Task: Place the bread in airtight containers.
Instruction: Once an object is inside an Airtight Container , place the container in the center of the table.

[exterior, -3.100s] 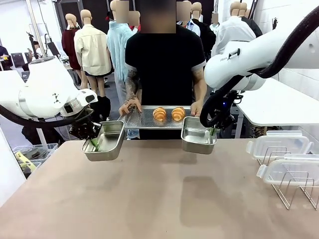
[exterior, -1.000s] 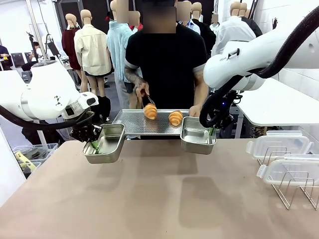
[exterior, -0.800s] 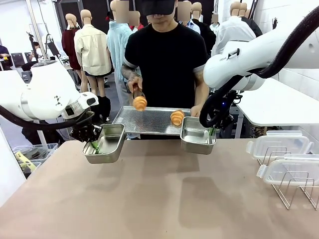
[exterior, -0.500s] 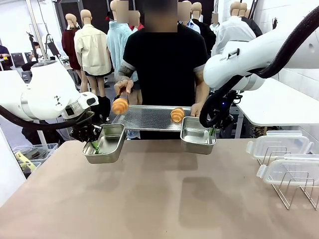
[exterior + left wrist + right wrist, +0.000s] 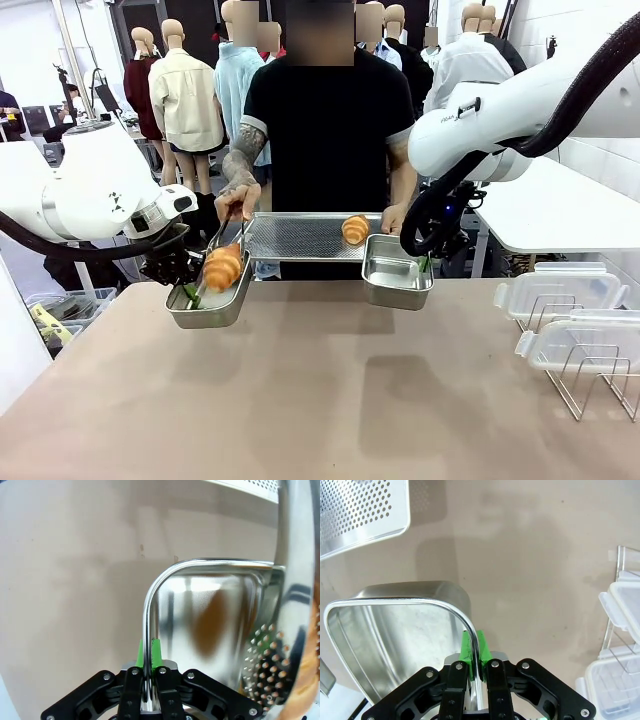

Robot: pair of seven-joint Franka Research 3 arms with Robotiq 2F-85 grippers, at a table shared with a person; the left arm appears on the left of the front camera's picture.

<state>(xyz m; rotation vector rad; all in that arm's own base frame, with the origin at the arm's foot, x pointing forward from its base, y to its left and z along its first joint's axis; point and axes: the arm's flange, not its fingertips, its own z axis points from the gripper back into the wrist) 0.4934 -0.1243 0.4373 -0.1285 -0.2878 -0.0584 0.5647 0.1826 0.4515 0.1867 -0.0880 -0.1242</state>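
My left gripper [image 5: 188, 290] is shut on the rim of a steel tin [image 5: 212, 292], one of the airtight containers, and holds it above the table's far left. A person's hand [image 5: 235, 200] holds metal tongs with a golden croissant [image 5: 222, 268] gripped in them, down at this tin's opening. In the left wrist view my gripper [image 5: 149, 652] pinches the tin wall [image 5: 215, 615]. My right gripper [image 5: 425, 263] is shut on the rim of the second tin [image 5: 397, 272], which is empty inside [image 5: 395, 630]; here too my gripper [image 5: 474, 645] clamps the rim. Another croissant [image 5: 354, 230] lies on the perforated tray [image 5: 295, 238].
The person stands at the far edge and holds the perforated tray between the two tins. Clear plastic lids [image 5: 560, 290] lean in a wire rack [image 5: 590, 385] at the table's right side. The lids [image 5: 622, 630] also appear at the right of the right wrist view.
The person's tongs have carried one croissant from the tray leftward and down to the left tin. Both arms and tins have stayed still.
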